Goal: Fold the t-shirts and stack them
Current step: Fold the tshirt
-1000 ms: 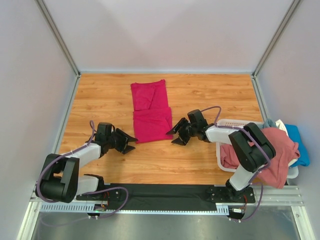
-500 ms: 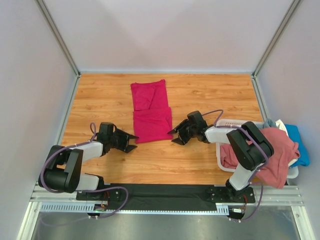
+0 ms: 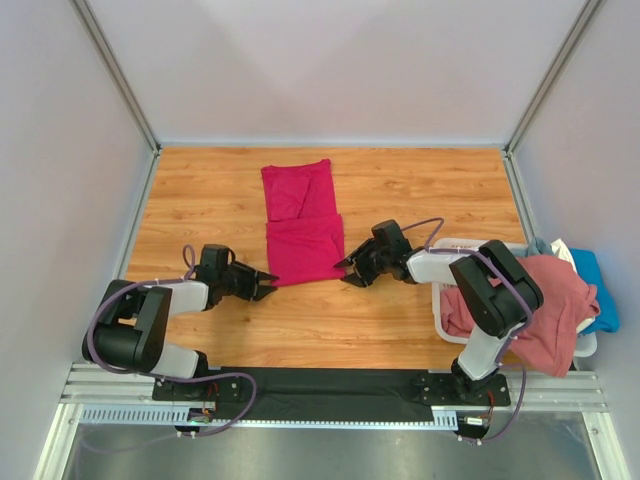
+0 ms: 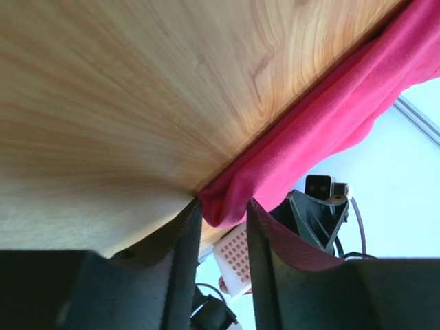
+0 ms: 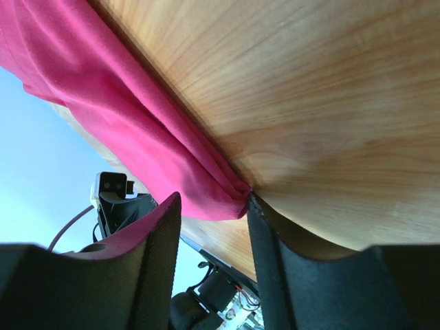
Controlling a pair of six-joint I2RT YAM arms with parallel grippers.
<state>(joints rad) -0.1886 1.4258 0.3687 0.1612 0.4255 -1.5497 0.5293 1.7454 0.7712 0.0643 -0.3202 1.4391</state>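
Observation:
A magenta-red t-shirt [image 3: 302,222] lies folded in a long strip on the wooden table, near the middle. My left gripper [image 3: 268,282] lies low at its near left corner. In the left wrist view the left gripper [image 4: 223,206] is open, and the t-shirt's [image 4: 323,117] corner sits between the fingertips [image 4: 189,234]. My right gripper [image 3: 346,270] is at the near right corner. The right gripper [image 5: 213,201] is open too, and the folded t-shirt [image 5: 124,117] edge reaches in between its fingers [image 5: 271,247]. More t-shirts fill the basket: dusty pink [image 3: 560,300], blue [image 3: 594,285], whitish [image 3: 560,250].
A white lattice basket [image 3: 468,245] stands at the table's right edge, right beside the right arm's forearm. Grey walls close the table in at the left, back and right. Bare wood [image 3: 200,190] lies left of the shirt and more bare wood [image 3: 430,190] lies right of it.
Both grippers have stayed at the shirt's near corners. Their jaws have narrowed around the cloth. The shirt itself has not shifted.

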